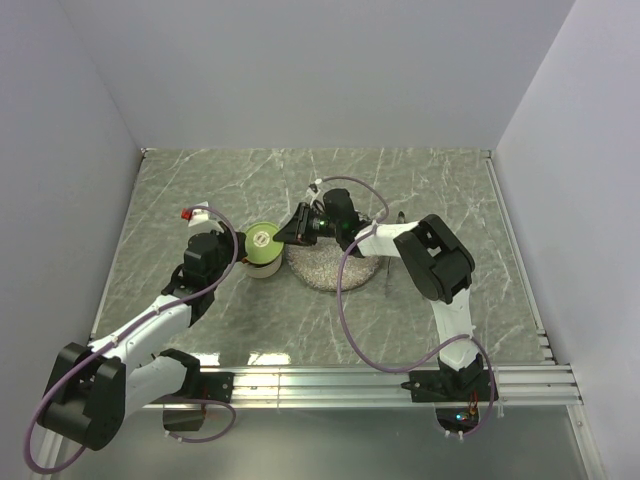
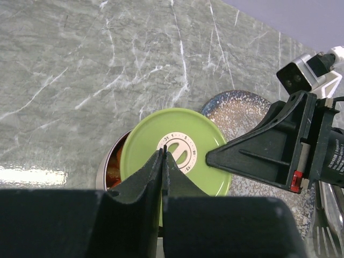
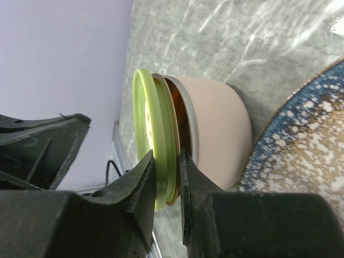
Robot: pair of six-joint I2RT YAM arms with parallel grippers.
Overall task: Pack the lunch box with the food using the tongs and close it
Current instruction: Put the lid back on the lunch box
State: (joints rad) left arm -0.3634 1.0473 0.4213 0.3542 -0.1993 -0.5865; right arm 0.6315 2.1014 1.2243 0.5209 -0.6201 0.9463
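Note:
The lunch box (image 3: 220, 134) is a small cream tin standing left of the plate, with orange food (image 2: 114, 171) showing inside at its uncovered edge. Its green lid (image 2: 156, 129) lies tilted over the tin, shifted back so the front rim (image 2: 105, 169) shows. My right gripper (image 3: 167, 158) is shut on the lid's edge, one finger above and one below. My left gripper (image 2: 164, 153) is shut with nothing between its fingers, its tips at the lid's left edge. The tongs (image 2: 325, 236) lie at the plate's far right side. From above, the lid (image 1: 263, 243) sits between both grippers.
The wide speckled plate (image 1: 333, 268) lies just right of the tin, under the right arm's wrist. Grey walls enclose the marble table on three sides. A metal rail (image 1: 380, 380) runs along the near edge.

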